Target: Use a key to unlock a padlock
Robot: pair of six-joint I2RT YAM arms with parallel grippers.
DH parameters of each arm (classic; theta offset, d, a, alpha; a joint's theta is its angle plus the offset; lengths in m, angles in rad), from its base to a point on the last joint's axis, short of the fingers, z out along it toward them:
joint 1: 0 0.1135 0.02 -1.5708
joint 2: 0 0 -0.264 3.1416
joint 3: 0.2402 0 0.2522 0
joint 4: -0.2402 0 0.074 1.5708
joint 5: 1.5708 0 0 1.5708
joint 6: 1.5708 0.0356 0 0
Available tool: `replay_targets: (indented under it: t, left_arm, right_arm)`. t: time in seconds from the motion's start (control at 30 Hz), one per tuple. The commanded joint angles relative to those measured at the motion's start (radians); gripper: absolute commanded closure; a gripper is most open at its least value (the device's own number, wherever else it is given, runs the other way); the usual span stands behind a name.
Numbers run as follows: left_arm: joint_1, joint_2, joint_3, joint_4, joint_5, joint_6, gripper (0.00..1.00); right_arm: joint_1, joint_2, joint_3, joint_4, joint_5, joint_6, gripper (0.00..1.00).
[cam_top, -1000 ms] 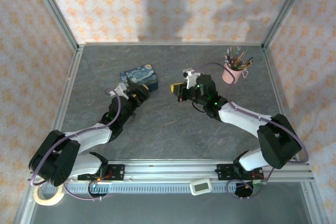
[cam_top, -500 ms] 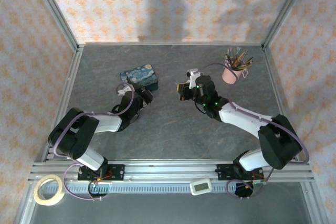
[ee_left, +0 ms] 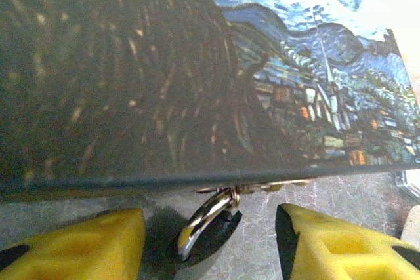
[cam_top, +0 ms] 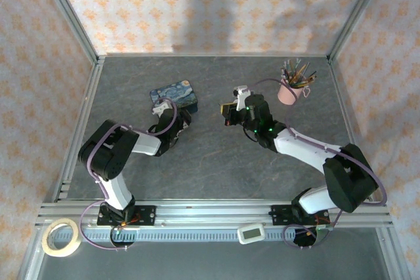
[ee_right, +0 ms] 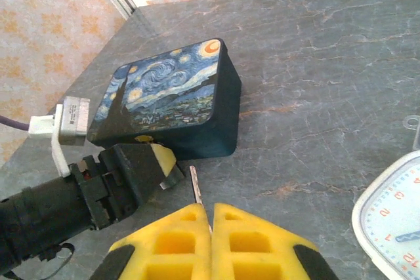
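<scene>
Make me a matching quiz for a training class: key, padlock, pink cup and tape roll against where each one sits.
1 key
2 padlock
3 pink cup
4 tape roll

a at the tin edge, between the spread fingers of the left gripper
b far right of the table
c near left corner
d pinched in the shut right gripper

Pairs: 1-d, 2-a, 3-b, 4-c

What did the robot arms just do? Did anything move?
The left arm folded its elbow up and inward, and the left gripper came down at the near edge of the blue tin. Its pads now sit either side of the padlock, not touching it. The right gripper shifted a little to the right, keeping the key pinched. The tin and the pink cup stayed put.
</scene>
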Motion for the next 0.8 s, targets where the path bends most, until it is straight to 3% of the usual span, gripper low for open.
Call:
replay_targets:
  t: [0.0, 0.23, 0.47, 0.77]
  left_arm:
    - [0.008, 0.045, 0.016, 0.063, -0.053, 0.024, 0.47]
    - [0.009, 0.094, 0.014, 0.137, -0.051, 0.032, 0.58]
    - [0.016, 0.11, 0.001, 0.175, -0.013, 0.035, 0.82]
    - [0.029, 0.068, -0.018, 0.19, 0.065, 0.024, 1.0]
  right_arm:
    - [0.001, -0.013, -0.021, 0.069, -0.026, 0.027, 1.0]
    - [0.0, -0.003, -0.025, 0.088, -0.037, 0.038, 1.0]
    - [-0.001, 0.02, -0.025, 0.098, -0.055, 0.055, 1.0]
    - [-0.005, 0.052, -0.052, 0.137, -0.101, 0.119, 1.0]
